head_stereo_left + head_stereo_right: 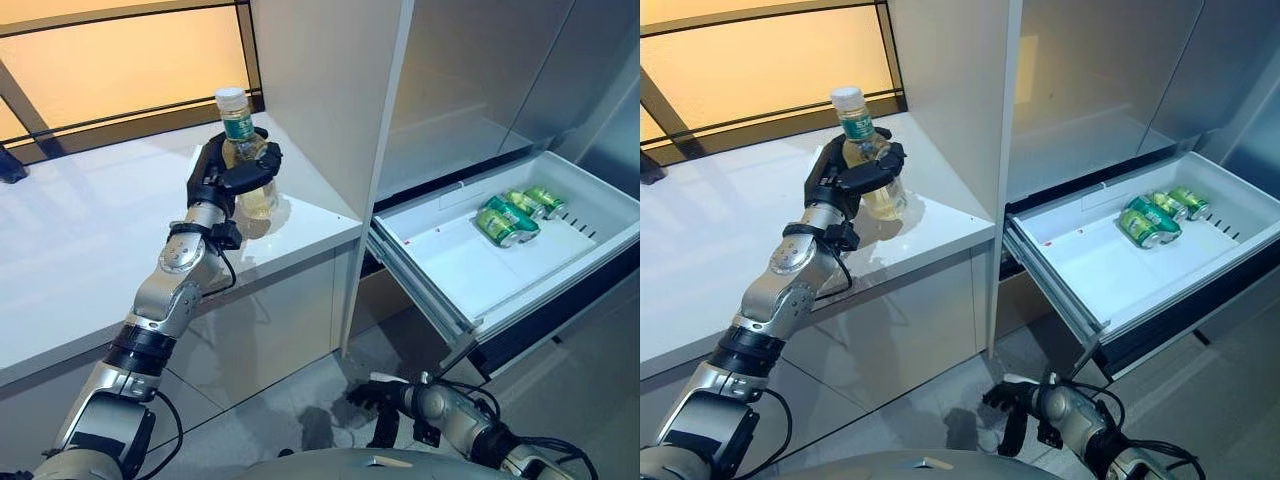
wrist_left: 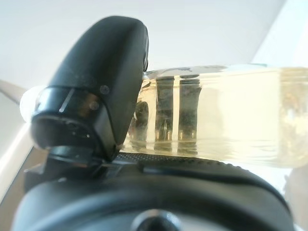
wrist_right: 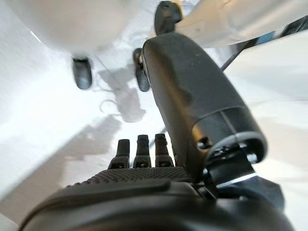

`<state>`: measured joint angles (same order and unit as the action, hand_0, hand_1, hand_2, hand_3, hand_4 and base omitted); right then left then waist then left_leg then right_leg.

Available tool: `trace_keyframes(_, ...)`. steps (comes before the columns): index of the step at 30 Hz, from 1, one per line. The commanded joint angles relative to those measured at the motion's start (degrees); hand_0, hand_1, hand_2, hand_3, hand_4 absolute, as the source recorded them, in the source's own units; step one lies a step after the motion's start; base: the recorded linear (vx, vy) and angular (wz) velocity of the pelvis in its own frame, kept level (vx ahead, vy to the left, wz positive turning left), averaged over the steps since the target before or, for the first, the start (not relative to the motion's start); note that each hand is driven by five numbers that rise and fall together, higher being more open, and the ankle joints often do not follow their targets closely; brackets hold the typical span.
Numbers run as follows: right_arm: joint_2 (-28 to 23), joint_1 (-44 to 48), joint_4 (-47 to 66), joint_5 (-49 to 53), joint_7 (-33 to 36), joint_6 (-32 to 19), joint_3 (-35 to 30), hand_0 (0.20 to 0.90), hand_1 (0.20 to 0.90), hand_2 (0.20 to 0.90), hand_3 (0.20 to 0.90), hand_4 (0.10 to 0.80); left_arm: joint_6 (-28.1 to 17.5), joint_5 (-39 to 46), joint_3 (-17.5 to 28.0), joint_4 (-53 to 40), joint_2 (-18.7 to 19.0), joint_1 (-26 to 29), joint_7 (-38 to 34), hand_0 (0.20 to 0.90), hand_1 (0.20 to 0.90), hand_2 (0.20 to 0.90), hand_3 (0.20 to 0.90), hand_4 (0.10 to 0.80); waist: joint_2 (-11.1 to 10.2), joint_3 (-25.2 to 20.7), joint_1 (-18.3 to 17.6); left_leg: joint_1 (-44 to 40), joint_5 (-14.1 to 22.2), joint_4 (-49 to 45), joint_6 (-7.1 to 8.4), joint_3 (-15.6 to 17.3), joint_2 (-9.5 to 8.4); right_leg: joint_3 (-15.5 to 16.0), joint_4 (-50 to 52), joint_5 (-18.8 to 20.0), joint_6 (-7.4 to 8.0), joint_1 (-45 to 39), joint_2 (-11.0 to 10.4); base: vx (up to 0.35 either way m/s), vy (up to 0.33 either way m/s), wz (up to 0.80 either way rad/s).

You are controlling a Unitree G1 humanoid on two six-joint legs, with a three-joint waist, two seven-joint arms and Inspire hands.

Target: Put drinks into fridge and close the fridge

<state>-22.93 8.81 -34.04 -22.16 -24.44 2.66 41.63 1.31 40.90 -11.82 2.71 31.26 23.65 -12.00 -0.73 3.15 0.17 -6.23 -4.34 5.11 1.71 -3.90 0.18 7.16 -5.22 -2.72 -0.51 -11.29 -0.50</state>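
Observation:
A clear bottle (image 1: 238, 125) of pale yellow drink, with a green label and a white cap, stands upright at the back right of the white counter (image 1: 80, 260). My left hand (image 1: 225, 178) is shut on it, fingers and thumb curled round its body; the left wrist view shows the bottle (image 2: 231, 115) against the palm with the thumb (image 2: 101, 82) across it. I cannot tell whether its base touches the counter. My right hand (image 1: 378, 393) hangs low over the floor, open and empty, below the open fridge drawer (image 1: 470, 270).
Green cans (image 1: 510, 215) lie at the back of the white drawer, which is pulled out to the right. A tall white fridge side panel (image 1: 330, 90) stands between the counter and the drawer. A window frame (image 1: 120, 125) runs behind the counter.

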Motion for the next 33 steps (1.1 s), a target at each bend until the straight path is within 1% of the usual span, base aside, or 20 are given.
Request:
trace_keyframes(1, -1.82, 8.99, 10.52, 1.17, -3.98, -3.86, 1.40, 0.900, 0.900, 0.900, 0.900, 0.800, -11.31, 1.42, -0.32, -7.64, 2.40, 14.05, 2.32, 0.300, 0.300, 0.300, 0.200, 0.100, -0.07, -2.24, 1.38, -0.83, 5.94, -0.11, -0.94, -1.29, -2.94, 0.32, 0.86, 1.97, 4.52, 3.21, -1.98, -0.032, 0.018, 0.03)
trace_keyframes(2, -2.03, 10.41, 11.62, 2.02, -5.15, -4.16, 1.25, 0.900, 0.900, 0.900, 0.900, 0.800, -11.72, 1.52, -0.62, -7.84, 2.22, 14.02, 2.95, 0.300, 0.300, 0.300, 0.200, 0.100, -0.10, -2.16, 1.43, -0.85, 5.90, -0.11, -0.98, -1.28, -2.94, 0.32, 0.88, 1.99, 4.48, 3.16, -2.01, -0.028, 0.015, 0.03)
trace_keyframes(5, -2.60, 12.79, 15.16, 5.71, -7.48, -2.59, 0.76, 0.900, 0.900, 0.900, 0.900, 0.800, -12.09, 1.05, -1.12, -9.14, 1.71, 13.45, 4.09, 0.300, 0.300, 0.300, 0.200, 0.100, -0.26, -1.96, 1.59, -0.90, 5.81, -0.11, -1.01, -1.36, -2.97, 0.34, 0.92, 2.07, 4.43, 3.10, -2.00, -0.023, 0.007, 0.00)
trace_keyframes(6, -4.08, 11.70, 15.65, 7.39, -11.40, -1.35, -0.74, 0.900, 0.900, 0.900, 0.900, 0.800, -13.63, 0.94, -0.21, -9.53, 1.70, 11.36, 6.88, 0.300, 0.300, 0.300, 0.200, 0.100, -0.28, -1.88, 1.57, -0.35, 5.16, -0.11, -1.06, -1.35, -2.99, 0.28, 1.28, 2.51, 4.32, 3.74, -1.92, -0.082, 0.025, 0.01)
trace_keyframes(7, -4.58, 9.56, 14.11, 7.10, -9.97, -6.22, -0.93, 0.900, 0.900, 0.900, 0.900, 0.800, -14.40, 1.21, 0.33, -10.13, 1.79, 9.84, 8.49, 0.300, 0.300, 0.300, 0.200, 0.100, -0.11, -1.93, 1.52, -0.18, 5.22, -0.11, -1.16, -1.28, -2.98, 0.13, 1.37, 2.43, 4.42, 3.98, -1.88, -0.090, 0.034, -0.01)
trace_keyframes(8, -4.48, 8.83, 14.14, 7.53, -9.29, -7.68, -0.64, 0.900, 0.900, 0.900, 0.900, 0.800, -14.01, 1.71, 0.64, -11.01, 2.15, 9.59, 8.89, 0.300, 0.300, 0.300, 0.200, 0.100, -0.05, -1.88, 1.45, -0.18, 5.25, -0.11, -1.26, -1.13, -3.00, 0.10, 1.27, 2.38, 4.50, 3.94, -1.95, -0.040, 0.026, 0.00)
trace_keyframes(9, -4.44, 8.59, 14.35, 8.00, -9.15, -8.10, -0.50, 0.900, 0.900, 0.900, 0.900, 0.800, -13.80, 1.97, 0.81, -11.40, 2.35, 9.57, 9.06, 0.300, 0.300, 0.300, 0.200, 0.100, -0.04, -1.82, 1.40, -0.21, 5.25, -0.11, -1.30, -1.05, -3.01, 0.09, 1.19, 2.37, 4.52, 3.87, -1.99, -0.035, 0.031, 0.02)
trace_keyframes(10, -4.09, 7.80, 18.66, 9.42, -9.56, -6.56, -0.38, 0.900, 0.900, 0.900, 0.900, 0.800, -13.33, 2.86, 0.64, -12.88, 3.32, 9.98, 8.99, 0.300, 0.300, 0.300, 0.200, 0.100, 0.07, -1.62, 1.36, -0.44, 5.27, -0.11, -1.48, -0.87, -3.08, 0.09, 1.12, 2.29, 4.59, 3.55, -2.09, -0.032, 0.026, 0.06)
trace_keyframes(13, -4.65, 7.40, 27.40, 14.26, -10.85, -5.18, -1.42, 0.900, 0.900, 0.900, 0.900, 0.800, -13.85, 4.49, 0.61, -14.45, 5.22, 10.07, 9.43, 0.300, 0.300, 0.300, 0.200, 0.100, 0.22, -1.40, 1.24, -1.09, 5.65, -0.11, -1.57, -0.43, -2.92, 0.06, 1.05, 2.08, 4.82, 2.89, -2.12, -0.011, 0.009, 0.02)
trace_keyframes(14, -4.84, 7.68, 29.19, 16.66, -11.33, -5.54, -2.29, 0.900, 0.900, 0.900, 0.900, 0.800, -14.44, 4.30, 0.67, -14.91, 5.54, 9.91, 9.52, 0.300, 0.300, 0.300, 0.200, 0.100, 0.24, -1.29, 1.27, -1.19, 5.60, -0.11, -1.55, -0.38, -2.91, 0.06, 1.08, 2.10, 4.84, 2.81, -2.13, 0.000, 0.000, 0.00)
trace_keyframes(16, -5.28, 9.30, 33.44, 23.16, -14.71, -4.42, -5.21, 0.900, 0.900, 0.900, 0.900, 0.800, -16.40, 4.26, 1.53, -15.50, 5.81, 8.60, 10.75, 0.300, 0.300, 0.300, 0.200, 0.100, 0.27, -1.17, 1.32, -1.46, 5.57, -0.11, -1.57, -0.30, -2.90, -0.01, 1.28, 2.15, 4.75, 2.68, -2.11, 0.000, 0.000, 0.00)
trace_keyframes(21, -6.80, 10.29, 40.52, 37.47, -22.62, -3.30, -11.95, 0.900, 0.900, 0.900, 0.900, 0.800, -18.68, 3.78, 4.59, -18.49, 5.38, 5.06, 13.35, 0.300, 0.300, 0.300, 0.200, 0.100, 0.05, -1.42, 1.41, -1.17, 5.05, -0.11, -1.52, -0.21, -2.88, 0.08, 1.70, 2.52, 4.75, 3.20, -2.24, -0.031, 0.005, 0.03)
trace_keyframes(26, -8.56, 10.40, 44.76, 49.85, -26.83, -3.46, -19.36, 0.900, 0.900, 0.900, 0.900, 0.800, -20.79, 5.21, 7.81, -19.77, 5.03, 2.06, 16.33, 0.300, 0.300, 0.300, 0.200, 0.100, -0.36, -1.86, 1.30, -1.47, 5.26, -0.11, -1.47, -0.16, -2.85, 0.42, 1.80, 2.57, 4.82, 3.14, -2.34, -0.002, -0.001, 0.01)
trace_keyframes(28, -8.59, 10.18, 46.02, 54.31, -25.96, -4.00, -22.55, 0.900, 0.900, 0.900, 0.900, 0.800, -21.75, 5.29, 9.30, -20.05, 4.96, 1.05, 17.48, 0.300, 0.300, 0.300, 0.200, 0.100, -0.46, -2.14, 1.24, -1.54, 5.37, -0.11, -1.42, -0.12, -2.79, 0.55, 1.76, 2.61, 4.91, 3.11, -2.39, 0.000, 0.000, 0.00)
trace_keyframes(30, -8.52, 9.88, 46.48, 56.08, -24.86, -4.24, -25.02, 0.900, 0.900, 0.900, 0.900, 0.800, -22.24, 5.52, 10.46, -20.24, 4.93, 0.49, 18.16, 0.300, 0.300, 0.300, 0.200, 0.100, -0.56, -2.27, 1.21, -1.53, 5.43, -0.11, -1.42, -0.16, -2.80, 0.54, 1.71, 2.62, 4.92, 3.12, -2.39, 0.000, 0.000, 0.00)
trace_keyframes(33, -8.68, 8.59, 46.54, 57.55, -20.31, -4.50, -30.03, 0.900, 0.900, 0.900, 0.900, 0.800, -22.48, 5.78, 12.99, -20.29, 5.32, -0.66, 19.59, 0.300, 0.300, 0.300, 0.200, 0.100, -0.64, -2.55, 1.04, -1.42, 5.50, -0.11, -1.41, -0.22, -2.80, 0.64, 1.68, 2.70, 4.97, 3.29, -2.37, 0.000, 0.000, 0.00)
